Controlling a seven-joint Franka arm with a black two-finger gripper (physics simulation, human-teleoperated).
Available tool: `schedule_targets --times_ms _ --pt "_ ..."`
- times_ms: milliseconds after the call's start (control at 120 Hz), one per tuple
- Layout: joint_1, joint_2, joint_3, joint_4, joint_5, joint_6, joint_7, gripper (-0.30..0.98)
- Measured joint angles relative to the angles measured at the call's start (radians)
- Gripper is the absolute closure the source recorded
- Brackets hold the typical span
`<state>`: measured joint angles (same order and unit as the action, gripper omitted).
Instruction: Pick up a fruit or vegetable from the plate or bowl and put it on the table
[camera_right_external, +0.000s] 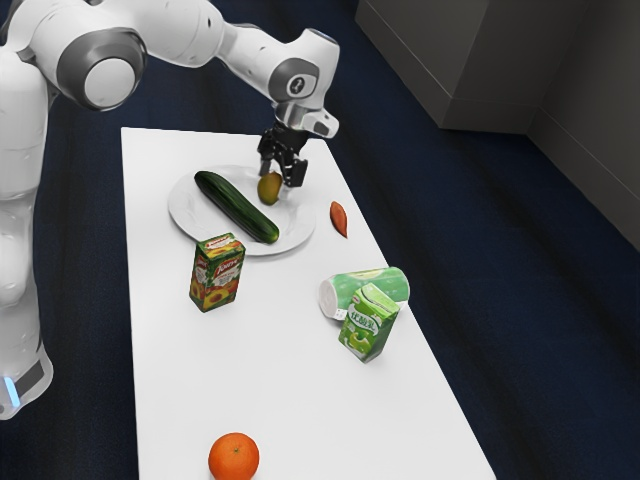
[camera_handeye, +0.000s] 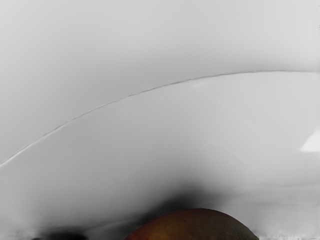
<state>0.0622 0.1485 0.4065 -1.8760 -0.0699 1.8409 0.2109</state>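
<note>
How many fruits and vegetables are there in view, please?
4: a cucumber on the plate, a brownish fruit at the gripper, a reddish tapered one on the table beside the plate, and an orange far from it. The arm may hide others.

Under the black two-finger gripper (camera_right_external: 281, 171), the rounded olive-brown fruit (camera_right_external: 269, 189) shaded reddish. Near gripper: long dark-green cucumber (camera_right_external: 236, 207) had lighter streaks. Farther off: boxy red-and-green carton (camera_right_external: 217, 272) showed yellow-orange print.
</note>
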Motion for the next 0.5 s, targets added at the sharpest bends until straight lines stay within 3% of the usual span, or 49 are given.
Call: schedule_targets --times_ms 383,500 --pt "-0.004 0.007 -0.003 0.018 -0.006 -0.035 0.0 0.06" --pt "-0.004 0.015 -0.003 0.018 -0.012 -0.036 -0.001 0.12"
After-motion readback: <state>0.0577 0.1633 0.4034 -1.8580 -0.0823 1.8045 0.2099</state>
